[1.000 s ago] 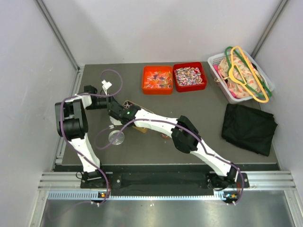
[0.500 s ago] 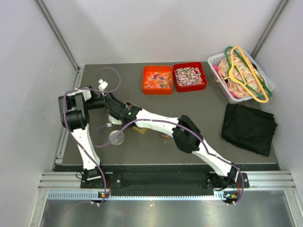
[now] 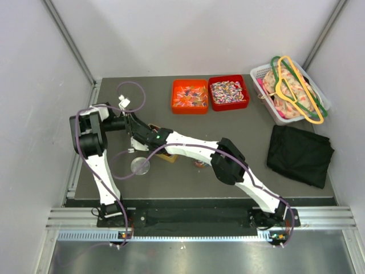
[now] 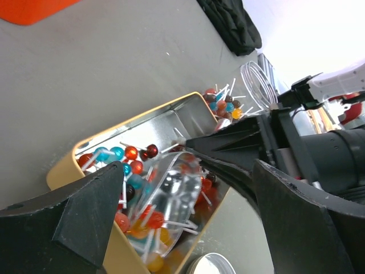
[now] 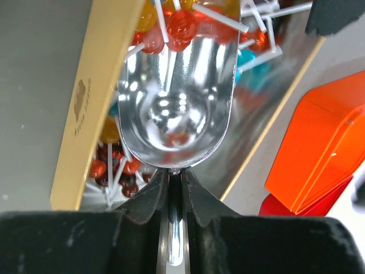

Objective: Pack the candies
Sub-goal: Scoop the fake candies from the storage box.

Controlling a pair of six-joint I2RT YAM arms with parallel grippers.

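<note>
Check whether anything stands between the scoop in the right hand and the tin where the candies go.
Nothing visible does. The right hand holds the scoop with its bowl over the open tin, candies at its lip above those lying inside. The left hand is open beside the tin, not across the opening.

Nothing legible; the yellow tin (image 5: 68, 171) bears a small printed mark (image 5: 80, 105), unreadable.
</note>
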